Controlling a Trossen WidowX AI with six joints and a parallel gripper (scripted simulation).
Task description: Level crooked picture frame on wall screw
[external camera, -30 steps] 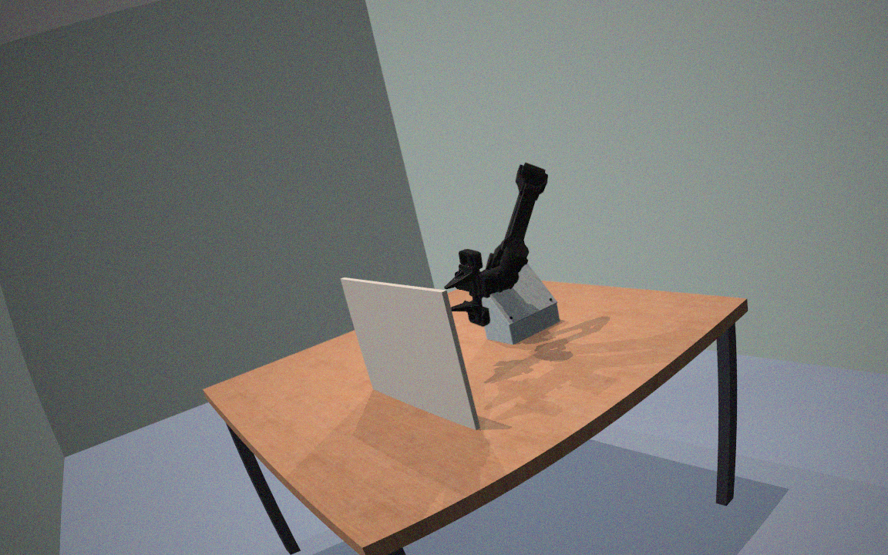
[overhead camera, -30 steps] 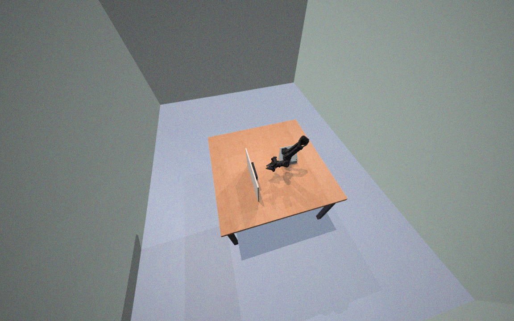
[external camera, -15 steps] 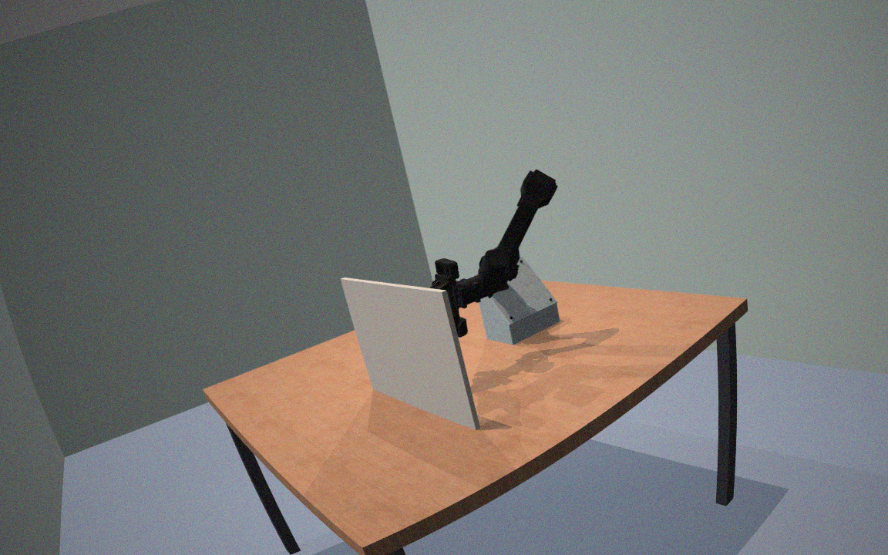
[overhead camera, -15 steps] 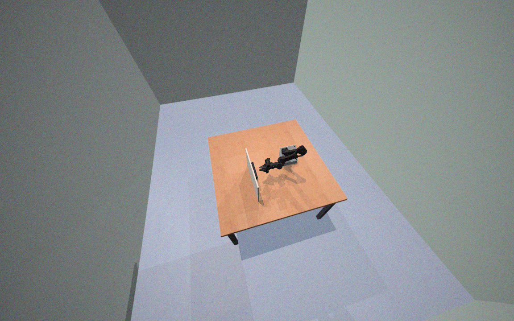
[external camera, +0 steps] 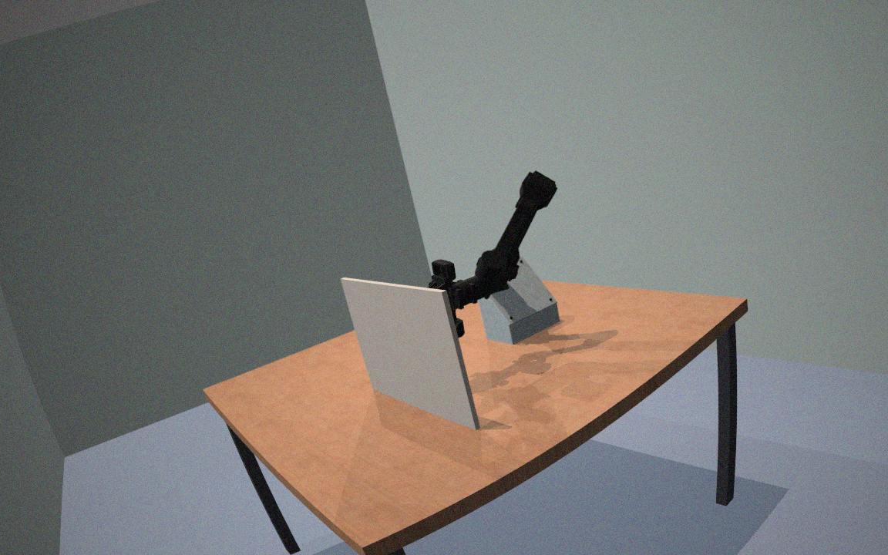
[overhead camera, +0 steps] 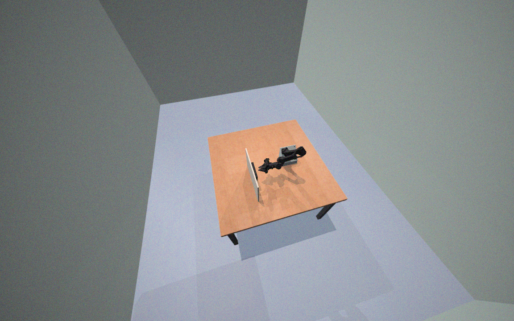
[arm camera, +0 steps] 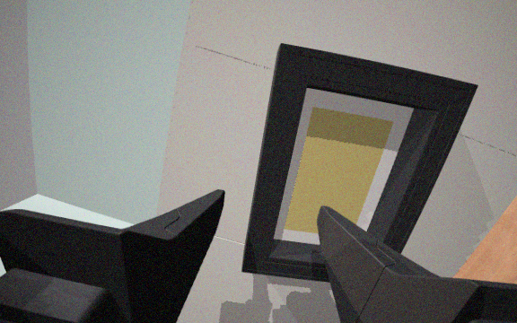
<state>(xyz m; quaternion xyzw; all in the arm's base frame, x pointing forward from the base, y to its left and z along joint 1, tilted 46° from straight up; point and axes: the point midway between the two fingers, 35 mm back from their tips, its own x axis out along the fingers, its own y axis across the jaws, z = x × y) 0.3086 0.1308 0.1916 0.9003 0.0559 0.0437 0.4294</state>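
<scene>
Your black two-fingered claw stands fairly wide, nothing between fingers, pointed at pale upright panel; black rectangular picture frame hangs there just ahead of claw, ungripped, probably so you can straddle its edges before lifting

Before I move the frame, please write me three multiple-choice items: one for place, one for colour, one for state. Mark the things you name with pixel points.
1. Where is the picture frame (overhead camera: 254, 170) (arm camera: 276, 157)?
A) flat on the table
B) on the arm's base
C) on the panel's arm-facing side

2. Main colour of the picture inside?
A) yellow
B) blue
C) red

3. How are the jaws?
A) shut on the frame
B) open, holding nothing
C) shut, empty

1 C: the top view shows it on the upright panel (overhead camera: 251, 171) (external camera: 402, 351) (arm camera: 218, 112).
2 A: the wrist view shows a yellow rectangle (arm camera: 339, 175).
3 B: the fingertips stand apart, nothing gripped.
</scene>
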